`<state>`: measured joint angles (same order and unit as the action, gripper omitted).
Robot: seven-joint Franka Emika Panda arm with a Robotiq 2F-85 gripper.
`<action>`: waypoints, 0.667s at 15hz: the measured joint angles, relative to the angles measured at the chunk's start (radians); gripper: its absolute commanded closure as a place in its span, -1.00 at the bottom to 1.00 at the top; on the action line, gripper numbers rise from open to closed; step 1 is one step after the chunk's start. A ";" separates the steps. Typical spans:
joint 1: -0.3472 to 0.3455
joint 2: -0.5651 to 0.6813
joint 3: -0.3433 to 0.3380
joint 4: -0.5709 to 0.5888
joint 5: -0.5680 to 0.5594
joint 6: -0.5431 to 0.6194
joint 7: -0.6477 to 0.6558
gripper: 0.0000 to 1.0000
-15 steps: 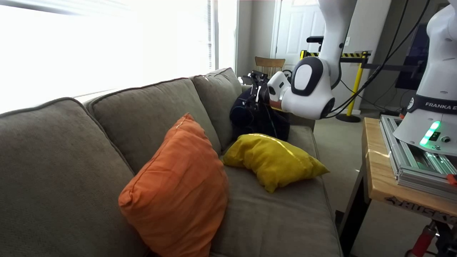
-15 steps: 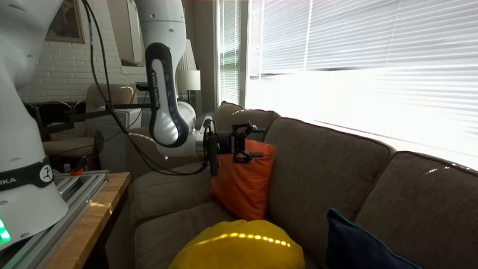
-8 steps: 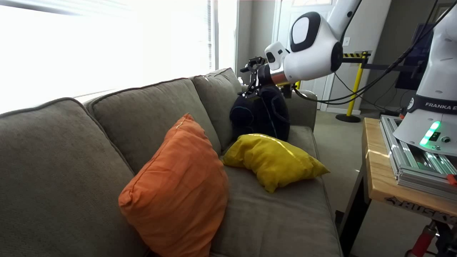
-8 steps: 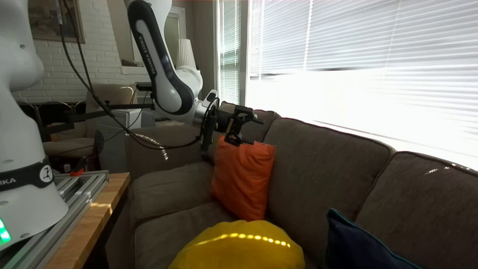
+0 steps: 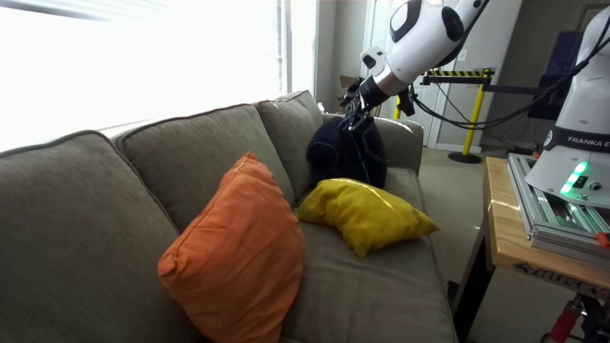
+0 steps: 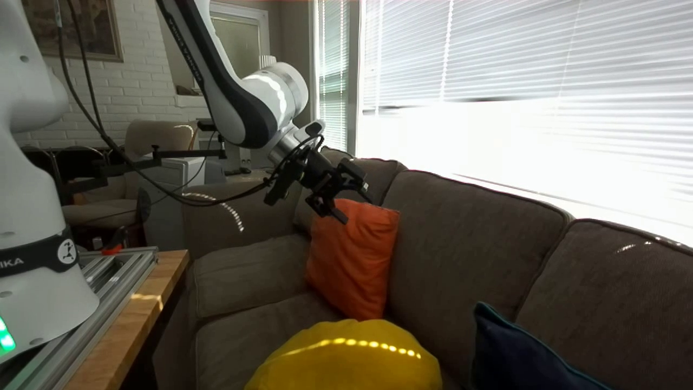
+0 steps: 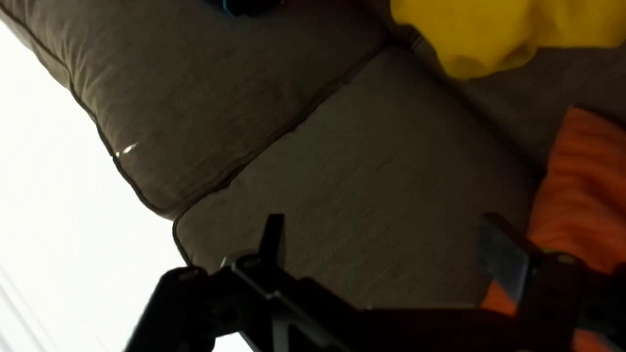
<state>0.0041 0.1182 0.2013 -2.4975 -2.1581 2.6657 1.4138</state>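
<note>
My arm (image 5: 424,50) is smooth white with black panels (image 6: 256,123), cables (image 5: 556,87) and tool (image 7: 381,217). I read FRANKA on the dark base band (image 5: 579,138), a green light (image 5: 574,177) at its six o'clock.

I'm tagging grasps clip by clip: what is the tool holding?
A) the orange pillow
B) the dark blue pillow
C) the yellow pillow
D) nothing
D: in the wrist view the tool stands open, its fingers apart and the sofa back showing between them.
</note>
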 measured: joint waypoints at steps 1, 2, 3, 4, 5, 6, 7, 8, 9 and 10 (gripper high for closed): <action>-0.001 -0.002 -0.025 -0.012 0.027 0.023 -0.037 -1.00; -0.003 -0.002 -0.049 -0.025 0.053 0.043 -0.075 -1.00; -0.007 -0.002 -0.073 -0.041 0.080 0.058 -0.113 -1.00; -0.014 -0.002 -0.093 -0.056 0.102 0.076 -0.145 -1.00; -0.021 -0.002 -0.109 -0.071 0.118 0.089 -0.175 -1.00; -0.028 -0.002 -0.121 -0.082 0.122 0.097 -0.191 -1.00; -0.032 -0.002 -0.128 -0.089 0.123 0.104 -0.198 -1.00; -0.034 -0.002 -0.130 -0.092 0.123 0.108 -0.201 -1.00; -0.034 -0.002 -0.131 -0.092 0.125 0.109 -0.202 -1.00; -0.033 -0.002 -0.131 -0.092 0.126 0.110 -0.203 -1.00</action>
<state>-0.0294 0.1159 0.0708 -2.5894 -2.0318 2.7753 1.2106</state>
